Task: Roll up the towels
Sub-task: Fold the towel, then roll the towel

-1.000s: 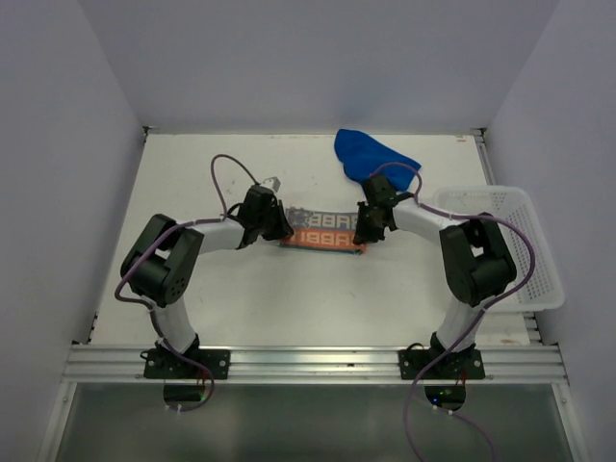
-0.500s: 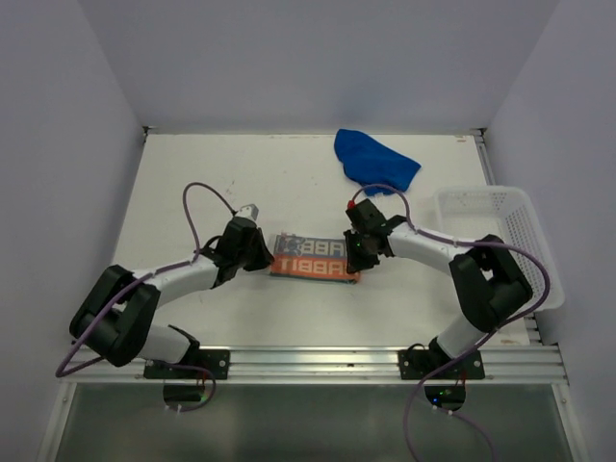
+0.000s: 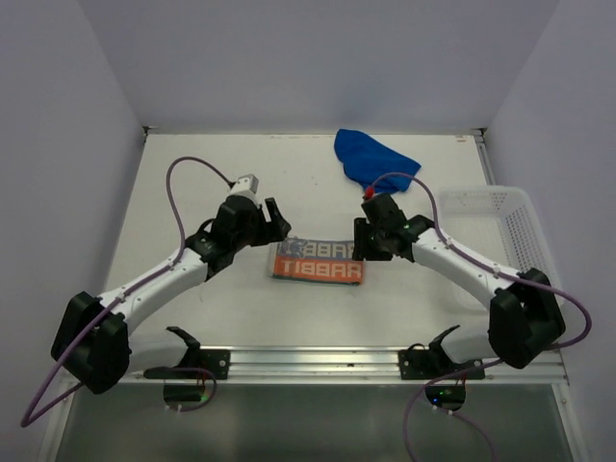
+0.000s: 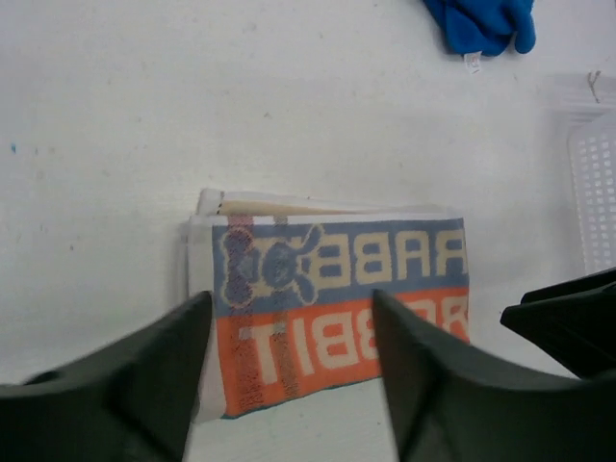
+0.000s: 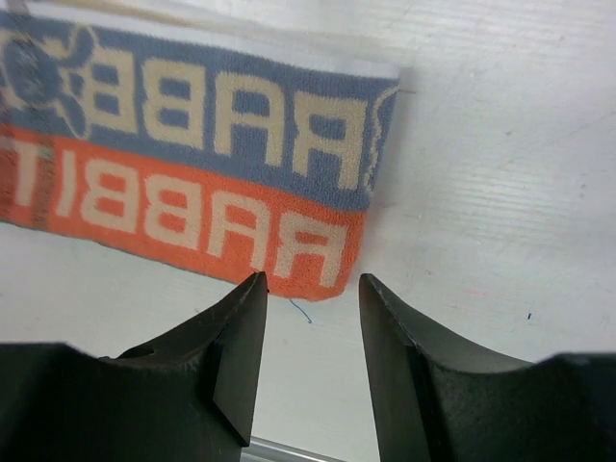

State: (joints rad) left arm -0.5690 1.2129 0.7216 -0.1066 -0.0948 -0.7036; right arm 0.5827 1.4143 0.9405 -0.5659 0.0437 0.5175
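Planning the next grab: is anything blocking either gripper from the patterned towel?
Nothing visible does. The patterned towel lies folded on the table, with the left gripper and right gripper open by its two ends. The blue towel and the basket sit well away.

Bright, even light from overhead, really soft. The white tabletop [image 3: 318, 308] shows no glare, only a faint shadow hugging the patterned towel [image 5: 192, 164] edge just ahead of the right tool [image 5: 312, 281]. On the left wrist cam the dark fingers [image 4: 125, 385] up close look slightly soft, while the lettering past them is sharp. In the top view the walls [image 3: 58, 144] lean outward.
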